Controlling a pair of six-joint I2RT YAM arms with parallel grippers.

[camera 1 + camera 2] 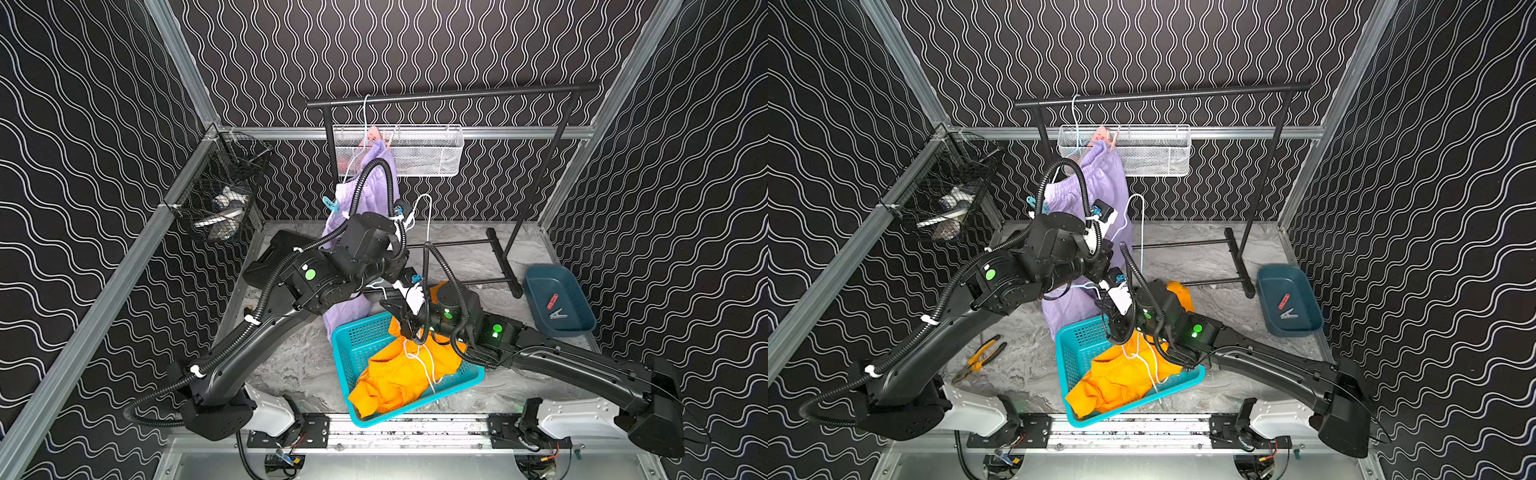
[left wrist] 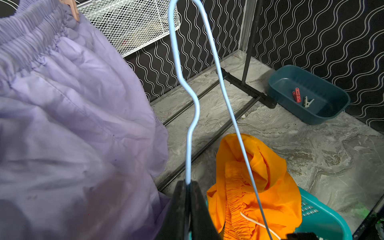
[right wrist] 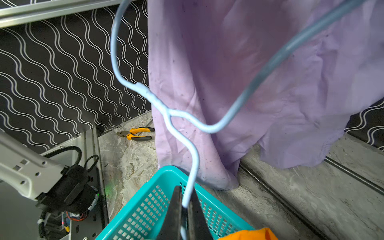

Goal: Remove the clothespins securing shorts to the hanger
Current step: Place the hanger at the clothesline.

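Being counted: four clothespins, two shorts | red clothespin (image 1: 552,301) and whitish clothespin (image 1: 557,314) are lying in tray (image 1: 536,286); light blue clothespin (image 1: 329,204) and beige clothespin (image 1: 1114,139) are pinching hung lilac shorts (image 1: 1106,187) | orange shorts (image 1: 399,374) are lying in basket (image 1: 357,345) | loose hanger (image 2: 188,158) is being clamped by right gripper (image 3: 185,194), arm stretched low | left gripper (image 2: 188,184) jaws narrowly around same wire, grip indeterminable, forearm raised

The basket (image 1: 345,357) sits on the desk (image 1: 299,361) with loose shorts (image 1: 395,382) in it. Behind the basket stands the rack (image 1: 449,94), hung shorts (image 1: 374,195) dangling from it with a clothespin (image 1: 330,204) on their left edge. Right of the basket is a tub (image 1: 540,282) holding two clothespins (image 1: 552,301). Left of the basket lie pliers (image 1: 980,356). A hanger (image 2: 188,149) stands over the basket.
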